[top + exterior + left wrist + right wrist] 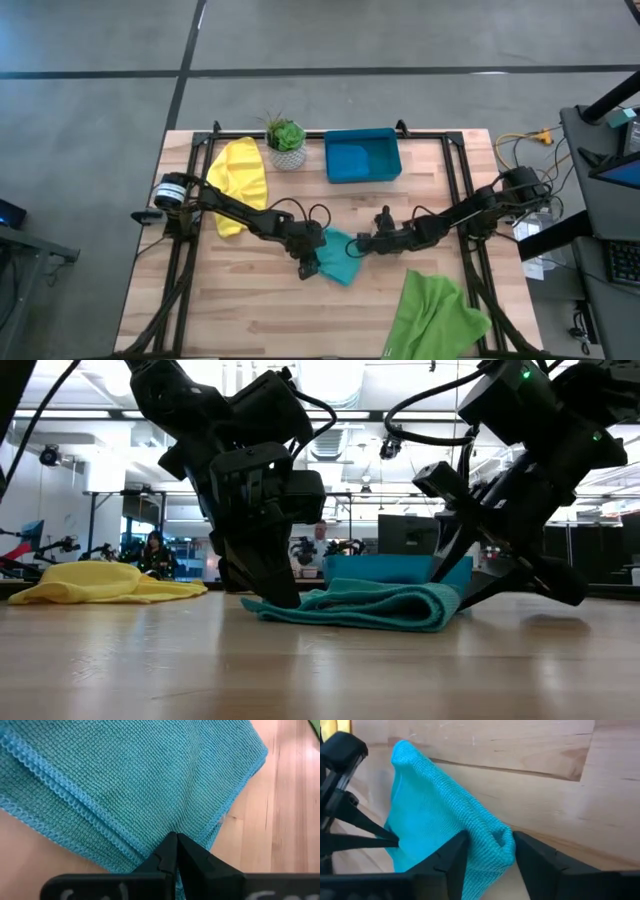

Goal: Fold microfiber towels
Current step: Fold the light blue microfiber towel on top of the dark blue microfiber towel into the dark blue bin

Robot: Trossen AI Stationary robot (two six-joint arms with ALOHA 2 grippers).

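Observation:
A teal towel, folded into several layers, lies flat on the middle of the wooden table. My left gripper is shut, its tips down on the towel's left end. My right gripper has the towel's rounded fold end between its fingers. A yellow towel lies crumpled at the far left. A light green towel lies at the near right, reaching to the table's near edge. My left gripper sets its shut fingertips on the towel's top layer just inside a hemmed edge, slanting down from the table's left. Whether a layer is caught between the tips, I cannot tell. The towel lies flat under them. My right gripper has the towel's rounded fold end between its two fingers, which lie against both sides of it. The fingers slant down from the table's right. Several layers bulge in the gap. The towel rests on the table.
A teal-blue plastic tray and a small potted plant stand at the far edge. Black frame rails run along both sides of the table. Bare wood lies at the near left.

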